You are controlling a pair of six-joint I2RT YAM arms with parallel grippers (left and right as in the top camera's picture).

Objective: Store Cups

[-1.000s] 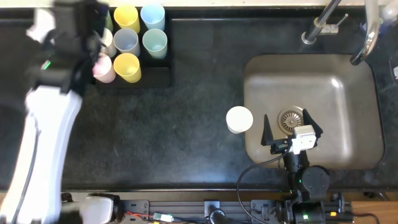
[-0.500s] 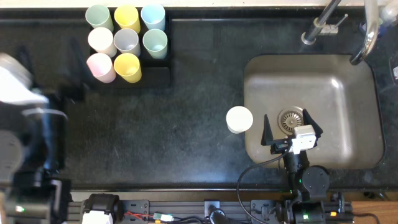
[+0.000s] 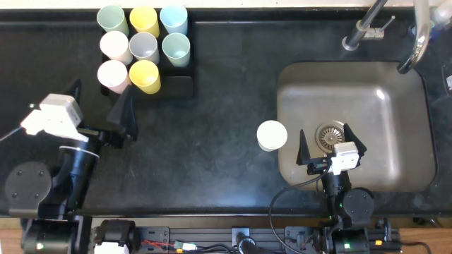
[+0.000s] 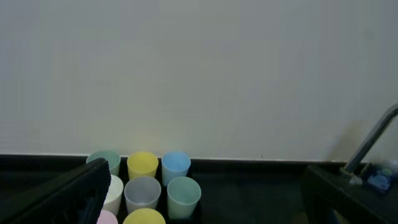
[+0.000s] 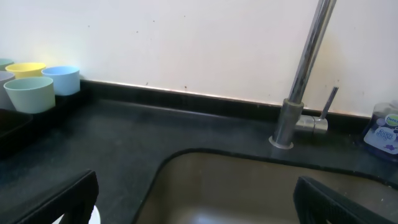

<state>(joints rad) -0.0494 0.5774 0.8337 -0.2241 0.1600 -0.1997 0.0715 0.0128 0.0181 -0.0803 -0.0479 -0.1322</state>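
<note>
The one loose white cup (image 3: 272, 135) stands on the worktop (image 3: 212, 162) at about 3 o'clock from the middle, just beside the sink (image 3: 395, 92) rim, and that is the main hazard. A clumsy approach could tip it over the edge into the basin. The right tool (image 3: 329, 139) sits over the sink with its fingers spread wide and holding nothing, one finger near the cup, so a careless swing could knock it. The left tool (image 3: 101, 99), also spread and empty, hangs at 9 o'clock, near the black tray (image 3: 180, 86) at 11 o'clock. The only free slot I can see is at the tray's 5 o'clock corner, hemmed in by a yellow cup (image 3: 144, 75) and a pale green cup (image 3: 175, 48), so a cup lowered off-centre would likely catch their rims. The worktop is dark and speckled. A steel faucet (image 3: 364, 28) stands at 1 o'clock, with a plain pale wall (image 4: 199, 74) behind and a blue soap bottle (image 5: 382, 134) beside the faucet.
</note>
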